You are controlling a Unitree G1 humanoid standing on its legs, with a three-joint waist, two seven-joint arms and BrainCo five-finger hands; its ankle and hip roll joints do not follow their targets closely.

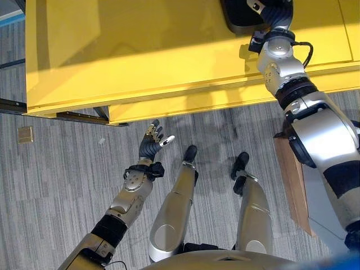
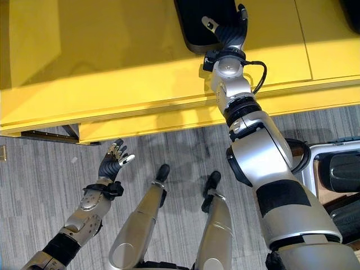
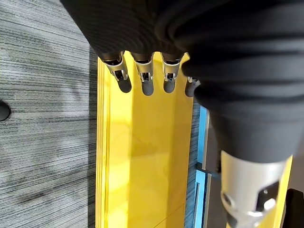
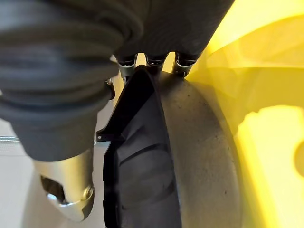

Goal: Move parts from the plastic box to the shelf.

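The right hand [image 2: 229, 29] is reaching out over the yellow shelf [image 2: 112, 50] and resting on a black part [image 2: 197, 25], a dark moulded piece with a paler grey edge that is lying flat on the shelf's top surface. In the right wrist view the fingers [image 4: 148, 59] are running over the far rim of the part [image 4: 142, 161] and passing out of sight behind it, so whether they are clasping the part or merely lying against it cannot be told (the thumb is standing clear to one side in the right eye view).

The left hand [image 1: 152, 143] is hanging in the air over the grey striped carpet [image 1: 62, 174], just in front of the shelf's near edge and well apart from the part. Its fingers [image 3: 147, 80] are standing straight and relaxed, holding nothing, with the yellow shelf [image 3: 142, 156] showing past their dark tips in the left wrist view.

At the robot's right, beside the shelf, a pale-rimmed box [image 2: 315, 154] is standing on the floor; two further black parts are lying inside it. A brown board [image 1: 295, 180] is leaning just beside the right arm in the left eye view. A small tan square plate [image 1: 25, 134] is lying flat on the carpet at the far left, near the shelf's dark base rail [image 1: 73, 116].
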